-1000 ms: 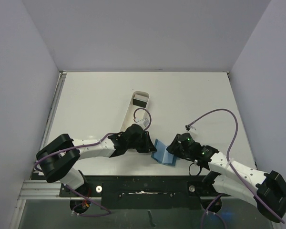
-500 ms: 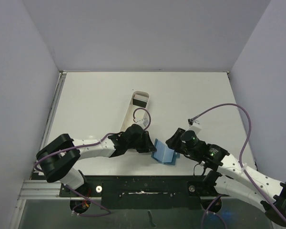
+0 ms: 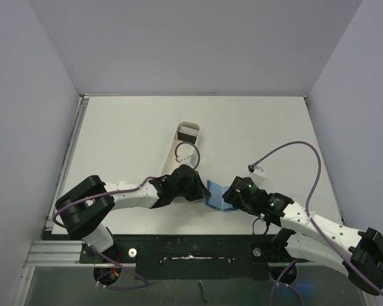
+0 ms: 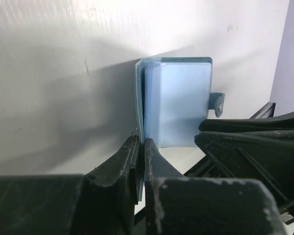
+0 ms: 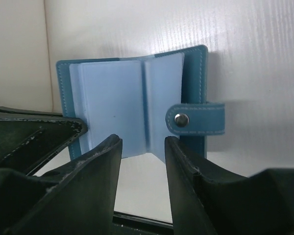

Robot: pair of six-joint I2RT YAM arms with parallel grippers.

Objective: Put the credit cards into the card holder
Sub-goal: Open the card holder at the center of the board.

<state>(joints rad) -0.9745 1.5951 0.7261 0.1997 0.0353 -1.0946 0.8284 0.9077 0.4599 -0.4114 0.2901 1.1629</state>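
teal-blue, the card holder [image 3: 218, 196] lies open on the white table [image 3: 127, 127], low in the overhead view and a little right of centre, between the two grippers. in the right wrist view it [image 5: 132, 107] is spread like a book. the teal cover sits on the outside, pale blue clear pockets fan out at the middle, and the snap tab [image 5: 196, 119] reaches toward the right of the frame with a round metal stud on it.

the left gripper [image 3: 200, 190] meets the holder from the left side of the overhead view. in the left wrist view its jaws are pressed together on the thin edge of the teal cover, which runs down the frame and in between them [image 4: 141, 147]. the rest of the holder stands above them at the centre of that frame, tab at its right.

the right gripper [image 3: 235, 193] comes in from the lower right of the overhead view. in its own view [image 5: 143, 147] the jaws stand apart, one on each side of the middle fold, just at the lower edge of the pockets. nothing is clamped between them, and i cannot tell whether either finger touches a pocket.

above the holder, toward the middle of the overhead frame, a long white tray [image 3: 171, 153] lies slanted, its lower end under the left arm. one dark and grey card [image 3: 187, 134] lies at the tray's upper end, well apart from the holder. a purple cable [image 3: 293, 153] arcs over the right arm.
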